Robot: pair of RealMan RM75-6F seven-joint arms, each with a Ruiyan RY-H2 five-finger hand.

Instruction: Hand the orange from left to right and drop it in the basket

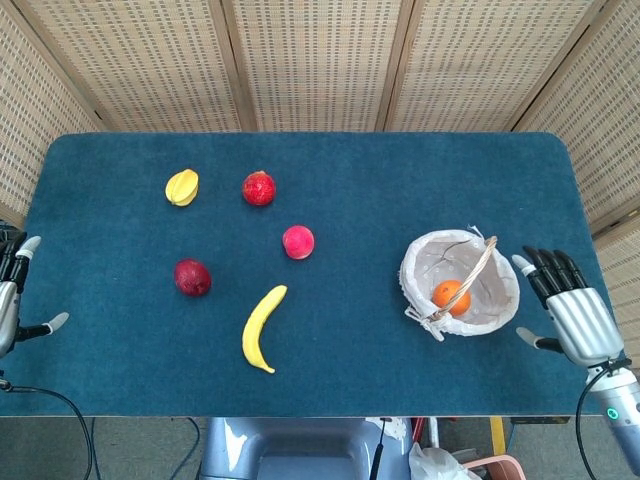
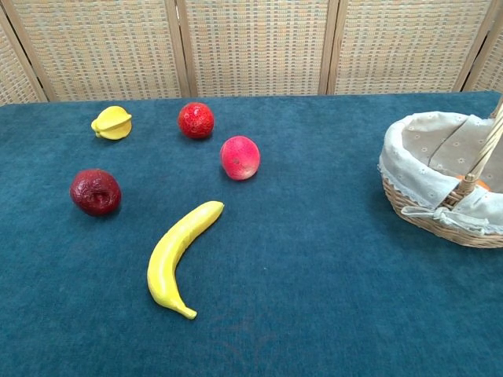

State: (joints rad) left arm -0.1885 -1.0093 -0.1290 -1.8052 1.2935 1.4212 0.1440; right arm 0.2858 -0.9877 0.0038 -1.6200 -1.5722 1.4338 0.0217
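The orange point(image 1: 448, 295) lies inside the cloth-lined wicker basket point(image 1: 420, 258) at the table's right side. In the chest view only a sliver of the orange point(image 2: 481, 185) shows behind the rim of the basket point(image 2: 424, 216). My right hand point(image 1: 572, 310) hovers just right of the basket, fingers spread, holding nothing. At the far left edge my left hand point(image 1: 12, 298) stays off the table, fingers apart and empty. Neither hand appears in the chest view.
Several other fruits lie on the blue table: a yellow starfruit point(image 1: 182, 187), a red fruit point(image 1: 258, 188), a pink fruit point(image 1: 298, 241), a dark red fruit point(image 1: 192, 277) and a banana point(image 1: 260, 327). Wicker screens stand behind the table.
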